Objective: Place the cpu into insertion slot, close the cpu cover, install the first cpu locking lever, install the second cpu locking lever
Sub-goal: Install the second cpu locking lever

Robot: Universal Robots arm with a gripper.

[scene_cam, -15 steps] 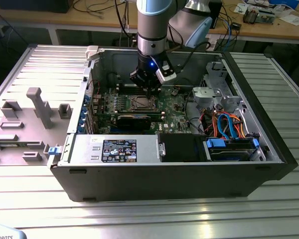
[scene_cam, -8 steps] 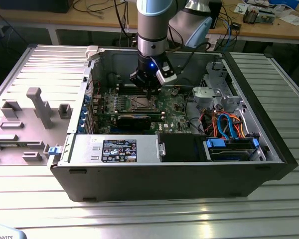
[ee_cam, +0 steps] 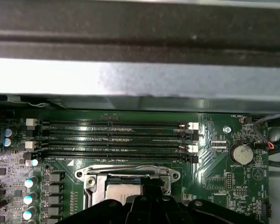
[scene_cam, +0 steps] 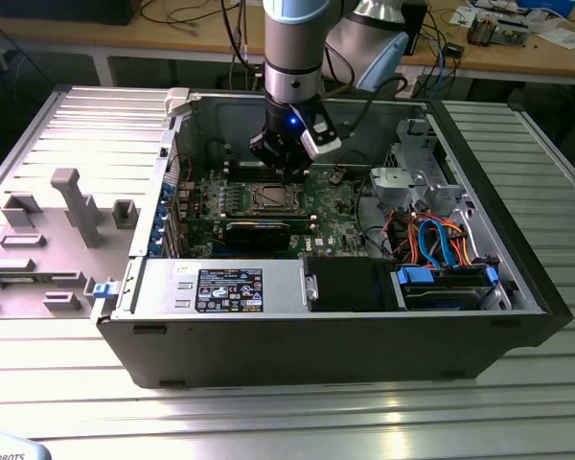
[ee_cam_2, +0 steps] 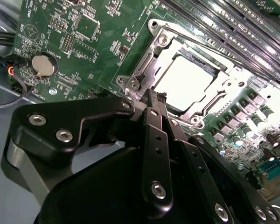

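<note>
While the open computer case (scene_cam: 326, 326) is lying on a ribbed metal table (scene_cam: 268, 412), workbenches (scene_cam: 201, 34) are standing behind. The cpu (ee_cam_2: 184, 84) is lying flat inside the insertion slot (ee_cam_2: 154, 28), under the cpu cover (ee_cam_2: 151, 70). The gripper (ee_cam_2: 154, 100) is hanging above it, jaws pressed together, holding nothing.

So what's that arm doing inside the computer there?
A robot arm is reaching into an open computer case. Its gripper sits right at the edge of the insertion slot on the green board. The cpu already lies in the slot, and the cpu cover frames it, lying down over it. The fingers look closed together, holding nothing.
</note>
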